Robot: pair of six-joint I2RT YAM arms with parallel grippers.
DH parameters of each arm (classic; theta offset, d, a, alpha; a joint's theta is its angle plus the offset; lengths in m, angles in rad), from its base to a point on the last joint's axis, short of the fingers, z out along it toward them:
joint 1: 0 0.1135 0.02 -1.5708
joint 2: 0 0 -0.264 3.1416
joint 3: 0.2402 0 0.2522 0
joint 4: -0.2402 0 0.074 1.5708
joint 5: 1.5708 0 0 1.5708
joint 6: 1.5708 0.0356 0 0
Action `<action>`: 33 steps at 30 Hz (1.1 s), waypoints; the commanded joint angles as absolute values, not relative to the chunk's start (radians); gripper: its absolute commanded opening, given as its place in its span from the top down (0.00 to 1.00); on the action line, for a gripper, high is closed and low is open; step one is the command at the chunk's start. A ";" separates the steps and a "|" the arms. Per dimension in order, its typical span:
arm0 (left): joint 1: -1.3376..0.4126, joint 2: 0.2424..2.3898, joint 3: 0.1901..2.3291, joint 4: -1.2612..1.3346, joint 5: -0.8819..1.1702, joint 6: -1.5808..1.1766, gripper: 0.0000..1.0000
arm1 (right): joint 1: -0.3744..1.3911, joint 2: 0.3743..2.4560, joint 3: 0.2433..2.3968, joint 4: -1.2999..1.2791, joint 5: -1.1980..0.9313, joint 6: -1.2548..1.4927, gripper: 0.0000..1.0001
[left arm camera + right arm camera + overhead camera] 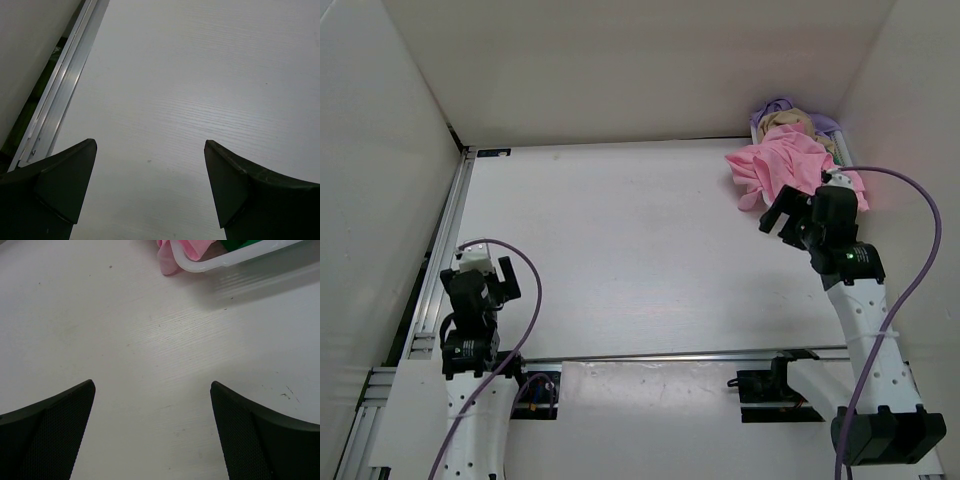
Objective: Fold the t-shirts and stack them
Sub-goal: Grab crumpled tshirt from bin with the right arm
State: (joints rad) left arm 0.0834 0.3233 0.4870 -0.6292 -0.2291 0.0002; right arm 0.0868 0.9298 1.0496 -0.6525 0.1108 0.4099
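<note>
The white plastic basket (215,261) is resting on the table (620,230), and all four shirts are lying bunched in or over it. The pink shirt (782,165) is lying on top of the heap, spilling over the basket's near rim and hanging down to the table just beside it. The tan shirt (788,121) is showing behind the pink one, deeper in the basket. The lavender shirt (770,106) is peeking out at the basket's far end. In the right wrist view a patch of the dark green shirt (236,244) is showing inside the basket, just behind its rim and beside the pink cloth.

The right pincer (783,218) is hovering just on the near side of the basket, close to the hanging pink cloth. Its jaws are standing wide apart and holding nothing, with the table surface showing between them. The left pincer (485,268) is sitting well apart from the basket, far off to its left, with its jaws also spread wide and gripping nothing.
</note>
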 commanded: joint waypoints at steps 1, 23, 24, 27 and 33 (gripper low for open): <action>0.091 0.342 0.525 -0.632 -0.178 0.000 0.00 | 0.091 0.972 1.101 -0.614 0.201 0.388 0.00; 0.091 0.764 0.758 -0.641 0.018 0.000 0.00 | 0.055 2.094 2.069 -0.681 0.275 0.233 0.26; 0.091 0.764 0.758 -0.641 0.018 0.000 0.00 | 0.055 2.094 2.083 -0.681 0.275 0.233 0.30; 0.091 0.764 0.736 -0.641 0.009 0.000 0.00 | 0.055 2.106 2.083 -0.681 0.284 0.224 0.59; 0.091 0.742 0.736 -0.641 0.018 0.000 0.00 | 0.055 2.001 2.118 -0.690 0.373 0.224 1.00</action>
